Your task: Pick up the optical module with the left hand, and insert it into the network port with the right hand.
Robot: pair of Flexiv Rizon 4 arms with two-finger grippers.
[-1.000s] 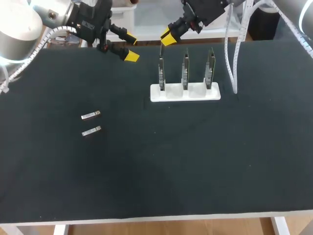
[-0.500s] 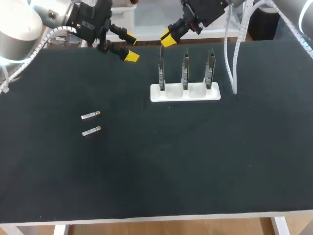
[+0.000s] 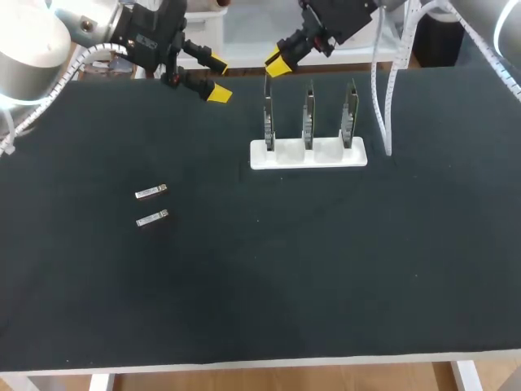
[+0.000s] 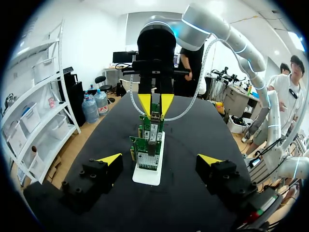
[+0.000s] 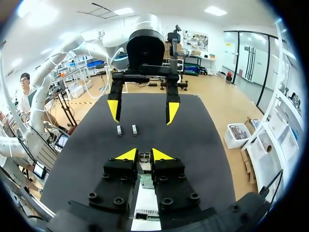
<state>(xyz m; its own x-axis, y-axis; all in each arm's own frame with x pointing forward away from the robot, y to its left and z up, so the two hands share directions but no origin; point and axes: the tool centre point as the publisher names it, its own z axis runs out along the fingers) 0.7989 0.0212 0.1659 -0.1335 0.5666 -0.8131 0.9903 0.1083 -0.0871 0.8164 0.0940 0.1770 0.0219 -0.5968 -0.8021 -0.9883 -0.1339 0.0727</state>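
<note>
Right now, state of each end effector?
Left end effector: open, empty.
Right end effector: closed, holding something; it is at the top of a card.

Black table (image 3: 326, 285) — 2 optical modules (image 3: 151, 192), white rack (image 3: 308, 156) (3 upright boards (image 3: 308, 114))

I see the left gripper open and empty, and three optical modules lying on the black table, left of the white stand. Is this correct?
Not quite. Only two optical modules lie there, not three; the head view shows it. The rest holds: the left gripper is open and empty, and they lie on the black table, left of the white stand.
</note>
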